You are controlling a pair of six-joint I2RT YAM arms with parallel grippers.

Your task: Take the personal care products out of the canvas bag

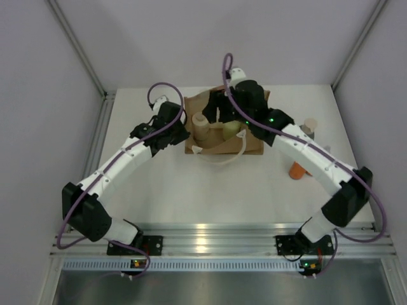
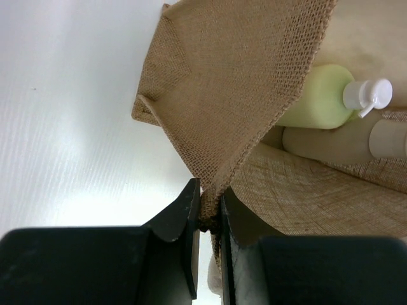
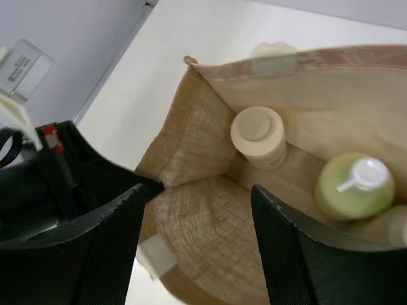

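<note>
The left gripper (image 2: 210,190) is seen closed tight on the rim of the canvas bag (image 2: 235,82), with a fold of the woven cloth pinched between its two dark fingers. The right gripper (image 3: 200,189) is held above the bag's open mouth with its fingers spread wide, and nothing is gripped or touched by them.

The bag is set on the white table (image 1: 191,190) toward the far middle, between the two arms. Its white looped handle (image 1: 219,159) is draped over the near side.

Three bottles can be made out inside the bag. A cream bottle (image 3: 259,136) with a round flat cap is placed against the inner wall near a corner, its cap turned toward the right wrist camera. A yellow-green bottle (image 3: 356,185) with a white pump top is set just beside it. Part of a third, pale bottle (image 3: 397,225) is shown at the picture's edge, next to the yellow-green one.

Outside the bag, on the table to the right, an orange bottle (image 1: 297,169) is seen close to the right arm. A greyish bottle (image 1: 310,125) is seen farther back, partly hidden by that arm.
</note>
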